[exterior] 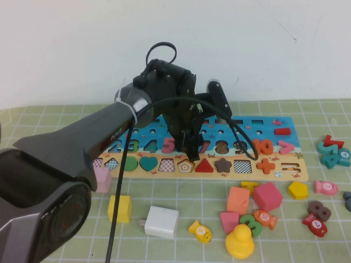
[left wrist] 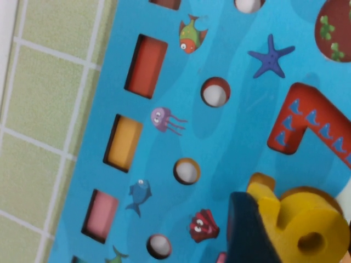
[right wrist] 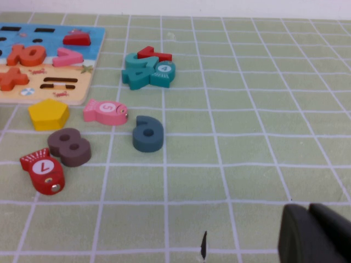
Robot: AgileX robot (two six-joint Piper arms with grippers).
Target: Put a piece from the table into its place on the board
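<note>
Yellow numeral "6" [left wrist: 299, 227] is the piece, and it sits in the left pincer [exterior: 189, 147], which hangs low over the middle of the board [exterior: 285, 143], between the pink "5" [exterior: 168, 144] and the red "7" [exterior: 205, 147]. From the high view the arm covers the gap there, so the empty slot itself cannot be seen, nor the piece; the pincer's tip is right at the numeral row. This arm is the nearer one by far. Loose bits lie on the counter [exterior: 55, 118] near the board's front edge: a yellow cube [exterior: 119, 209], a white block [exterior: 162, 221], a striped fish [exterior: 201, 230] and a duck [exterior: 240, 241], all well clear of the slot.

The left wrist view shows the "6" clamped by a dark finger [left wrist: 249, 233] on one side, its loop hole visible, held just above the blue surface. The red "7" [left wrist: 307, 129] lies just beside it, and I judge that neighbour the main thing to avoid when lowering. The piece's long axis seems tilted against the "7", though how far it must turn is hard to tell.

The right wrist view shows the right pincer [right wrist: 315, 235] parked over the counter, well apart from the board's end; it is shut. A dark blue "9" [right wrist: 148, 133], a brown "8" [right wrist: 69, 146] and a red fish [right wrist: 43, 171] lie ahead of it.
</note>
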